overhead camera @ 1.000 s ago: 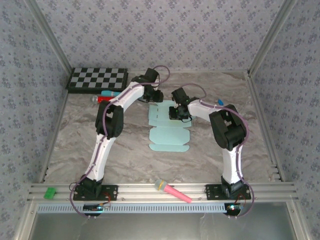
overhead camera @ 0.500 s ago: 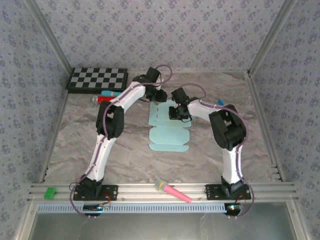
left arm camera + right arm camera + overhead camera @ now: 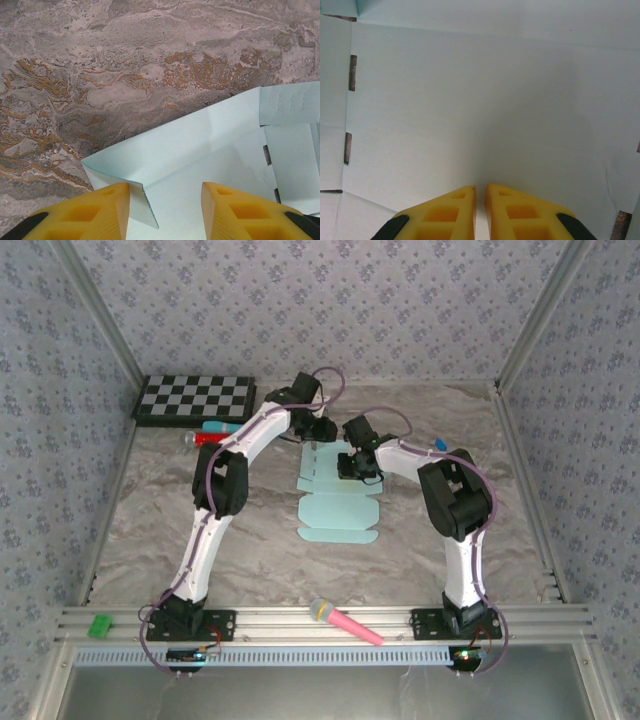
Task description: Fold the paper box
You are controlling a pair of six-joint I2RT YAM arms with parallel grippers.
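My left gripper point(image 3: 165, 192): jaws apart, astride a raised flap's corner.
My right gripper point(image 3: 480, 192): nearly closed, tips over a flat panel.
Pale aqua-blue thin-card paper box point(image 3: 338, 512): mostly flat, middle of the desk point(image 3: 150, 530).

Paper box point(image 3: 338, 512) on table point(image 3: 140, 525), left gripper point(image 3: 322, 431) at far edge, right gripper point(image 3: 357, 470) over it
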